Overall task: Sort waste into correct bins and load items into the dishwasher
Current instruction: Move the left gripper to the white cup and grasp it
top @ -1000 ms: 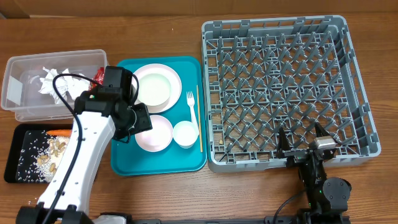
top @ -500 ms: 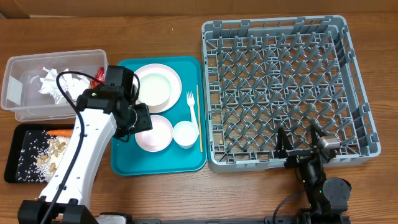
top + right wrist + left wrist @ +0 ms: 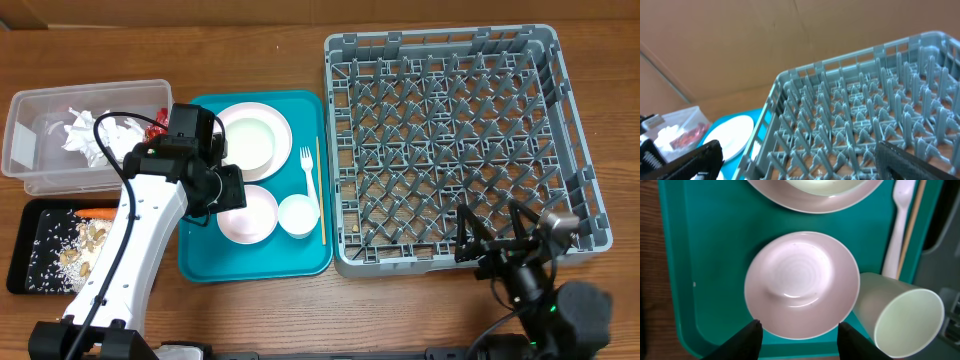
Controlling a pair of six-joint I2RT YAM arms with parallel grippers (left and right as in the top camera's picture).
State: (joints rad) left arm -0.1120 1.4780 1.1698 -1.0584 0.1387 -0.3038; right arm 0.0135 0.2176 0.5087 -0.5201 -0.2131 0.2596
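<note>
Over to the left gripper [image 3: 800, 332]: hovers low above a white bowl [image 3: 801, 282], fingers [image 3: 751, 332] half open past the near rim, gripping nothing. On to the bowl itself: sits open side up on the teal tray [image 3: 700, 255], right against a small white cup [image 3: 900, 317]. Beyond the cup, spots the white fork [image 3: 900, 225] and the thin wooden stick [image 3: 914, 220], lying side by side along the tray's rack-side edge. At the tray's far end, finds the pink-white plate [image 3: 278, 118], with what looks like a second bowl [image 3: 248, 145] resting on it.

Swings across to the right gripper [image 3: 492, 238]: hangs above the near edge of the grey dish rack [image 3: 440, 40], fingers parted, holding nothing. Through the right wrist camera, looks out over rows of upright pegs toward the tray.

Back to the left end of the table: catches crumpled napkins [image 3: 85, 130] and the red wrapper [image 3: 158, 122] inside the clear tub [image 3: 25, 150]. Just nearer, picks out the carrot [image 3: 95, 212], beige scraps [image 3: 95, 237] and scattered rice [image 3: 48, 250] in the black tray [image 3: 25, 215].
</note>
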